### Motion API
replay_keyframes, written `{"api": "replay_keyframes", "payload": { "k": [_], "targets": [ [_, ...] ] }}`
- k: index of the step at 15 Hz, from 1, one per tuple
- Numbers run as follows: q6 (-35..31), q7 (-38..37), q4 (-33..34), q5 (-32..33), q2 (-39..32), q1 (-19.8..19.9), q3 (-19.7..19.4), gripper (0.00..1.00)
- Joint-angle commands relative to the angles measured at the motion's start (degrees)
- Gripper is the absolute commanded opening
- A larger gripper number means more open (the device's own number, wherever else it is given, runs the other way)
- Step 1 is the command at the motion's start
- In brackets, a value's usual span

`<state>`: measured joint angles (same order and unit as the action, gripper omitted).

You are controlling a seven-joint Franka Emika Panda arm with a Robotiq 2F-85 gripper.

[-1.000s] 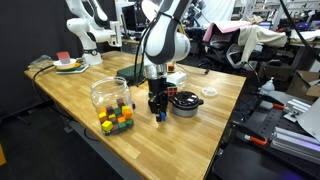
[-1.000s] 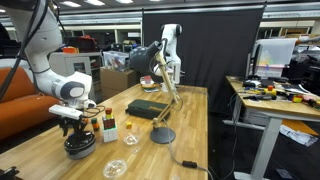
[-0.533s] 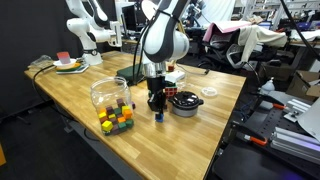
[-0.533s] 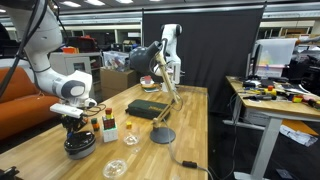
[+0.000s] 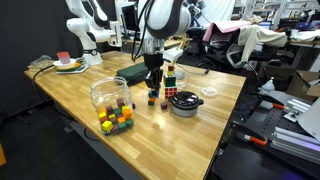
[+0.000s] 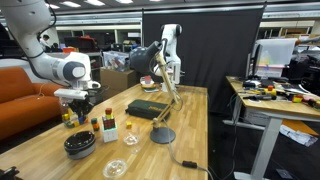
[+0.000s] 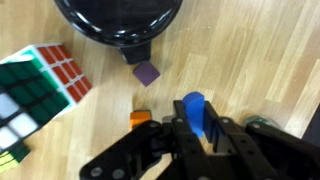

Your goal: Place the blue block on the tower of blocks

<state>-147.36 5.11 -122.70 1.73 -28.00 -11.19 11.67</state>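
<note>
A long table (image 5: 190, 135) of pale butcher-block wood fills both exterior views; in the wrist view its top shows as light planks with fine grain. A black curtain (image 6: 205, 45) hangs behind the table's far end, and a dark panel (image 5: 15, 40) stands along one side. An orange sofa (image 6: 15, 110) sits just beside the table. Across an aisle of grey floor (image 6: 222, 142) stands a second bench (image 6: 262, 103). Strip lights (image 6: 95, 3) glow on the ceiling. Further back the room opens into a lab with crowded desks (image 5: 275, 45), evenly lit.
</note>
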Motion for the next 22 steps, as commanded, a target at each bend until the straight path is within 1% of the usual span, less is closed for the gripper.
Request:
{"api": "replay_keyframes", "payload": {
  "k": [1,4,6,8,10,11,14,17,18,22],
  "targets": [
    [1.1,-5.6,-2.2,7.5,6.0,-4.0,-4.5,0.05],
    [3.3,-8.5,0.0,14.3,7.1,-5.4,-6.3,0.05],
    [3.9,-9.7,1.7,17.8,6.4,-5.8,-7.2,0.05],
    [3.5,-9.1,3.4,18.4,5.1,-5.1,-7.1,0.05],
    [2.3,-6.5,4.8,15.9,3.4,-3.6,-5.9,0.05],
    [2.1,-8.2,2.9,16.8,5.1,-4.3,-6.5,0.2],
    [2.0,-7.8,4.3,16.6,3.4,-4.4,-6.5,0.2],
    [2.0,-7.8,4.5,16.6,3.5,-4.4,-6.5,0.2],
    [2.0,-7.8,4.5,16.6,3.4,-4.4,-6.5,0.05],
    [2.8,-7.3,4.6,16.4,2.6,-4.7,-5.9,0.05]
  ]
}}
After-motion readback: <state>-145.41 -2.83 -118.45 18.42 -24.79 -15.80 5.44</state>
